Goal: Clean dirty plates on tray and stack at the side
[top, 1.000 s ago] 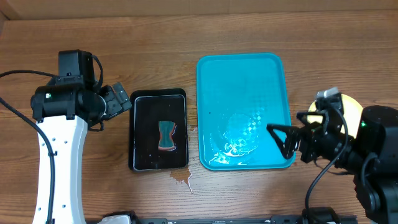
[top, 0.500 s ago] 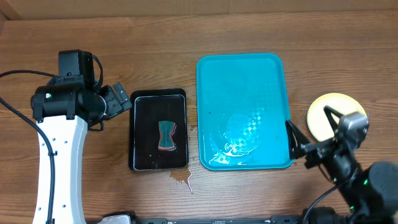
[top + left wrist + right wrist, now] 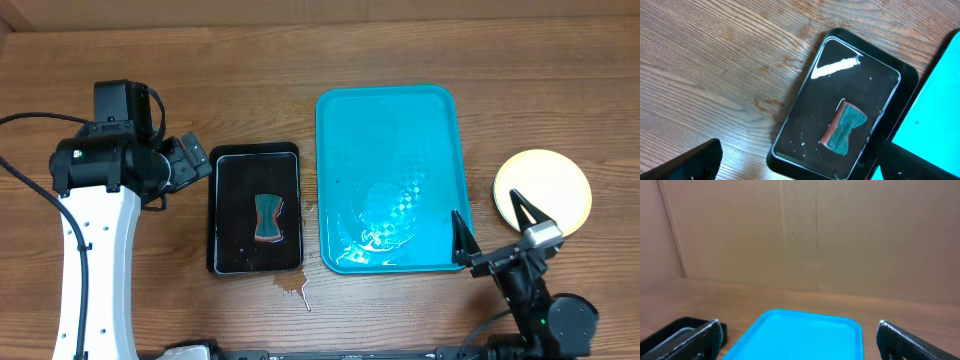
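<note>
The turquoise tray (image 3: 345, 130) lies at the table's middle right, holding no plates, with a wet sheen in its near half. The pale yellow plates (image 3: 543, 188) sit on the wood to its right and show as one disc. My right gripper (image 3: 492, 228) is open and empty, raised at the front between the tray's near right corner and the plates. Its wrist view looks along the tray (image 3: 800, 330) between its spread fingers (image 3: 695, 342). My left gripper (image 3: 190, 165) is open and empty, left of the black tray (image 3: 225, 200).
A brown and green sponge (image 3: 267, 218) lies in the black tray (image 3: 805, 115), also seen from the left wrist (image 3: 844, 127). A small spill (image 3: 293, 288) marks the wood by its near right corner. A cardboard wall (image 3: 800, 230) stands behind the table.
My right arm has drawn back toward the front edge and mostly off the plates, which now show almost in full. The left arm has not moved.
</note>
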Robot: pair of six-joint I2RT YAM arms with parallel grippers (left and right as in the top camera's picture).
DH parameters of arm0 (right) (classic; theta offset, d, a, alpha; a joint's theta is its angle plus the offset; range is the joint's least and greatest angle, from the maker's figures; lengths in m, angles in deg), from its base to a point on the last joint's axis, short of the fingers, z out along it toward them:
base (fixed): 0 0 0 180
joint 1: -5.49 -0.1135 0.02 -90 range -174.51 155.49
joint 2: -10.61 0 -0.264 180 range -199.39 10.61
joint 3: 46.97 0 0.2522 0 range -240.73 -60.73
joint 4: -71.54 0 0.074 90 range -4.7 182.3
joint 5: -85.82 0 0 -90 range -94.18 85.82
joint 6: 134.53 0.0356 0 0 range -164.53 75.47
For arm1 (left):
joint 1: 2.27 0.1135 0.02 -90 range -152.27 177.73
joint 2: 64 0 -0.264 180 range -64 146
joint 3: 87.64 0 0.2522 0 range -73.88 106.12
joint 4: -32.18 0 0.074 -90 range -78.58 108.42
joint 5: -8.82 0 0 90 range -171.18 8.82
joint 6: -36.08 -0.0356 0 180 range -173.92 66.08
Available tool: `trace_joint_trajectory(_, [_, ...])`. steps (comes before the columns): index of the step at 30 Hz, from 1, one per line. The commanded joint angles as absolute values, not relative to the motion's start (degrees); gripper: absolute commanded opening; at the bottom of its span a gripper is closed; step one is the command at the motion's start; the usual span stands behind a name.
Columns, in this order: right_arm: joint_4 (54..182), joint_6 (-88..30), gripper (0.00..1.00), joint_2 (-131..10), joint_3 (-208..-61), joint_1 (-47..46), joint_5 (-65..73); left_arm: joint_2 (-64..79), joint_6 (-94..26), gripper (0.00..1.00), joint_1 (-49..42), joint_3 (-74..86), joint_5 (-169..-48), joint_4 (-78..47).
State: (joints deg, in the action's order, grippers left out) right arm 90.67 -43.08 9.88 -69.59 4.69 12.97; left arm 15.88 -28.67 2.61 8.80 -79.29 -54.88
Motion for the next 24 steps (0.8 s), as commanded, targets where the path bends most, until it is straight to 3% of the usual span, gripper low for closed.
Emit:
trace_joint_trajectory(1, [83.98,-43.01,1.0,10.45,-63.82,4.84,12.56,15.39,-29.72,1.0,2.68,9.41,-79.32,-54.83])
trace_joint_trajectory(8, [80.31,-43.05,1.0,10.47,-61.16,4.8,11.75,15.39,-29.72,1.0,2.68,9.41,-79.32,-54.81])
trace_joint_trajectory(15, [88.74,-43.05,1.0,10.45,-61.18,4.82,11.73,15.39,-29.72,1.0,2.68,9.41,-79.32,-54.83])
trace_joint_trajectory(24, [88.63,-43.05,1.0,10.23,-61.2,4.82,11.73,15.39,-29.72,1.0,2.68,9.41,-79.32,-54.81])
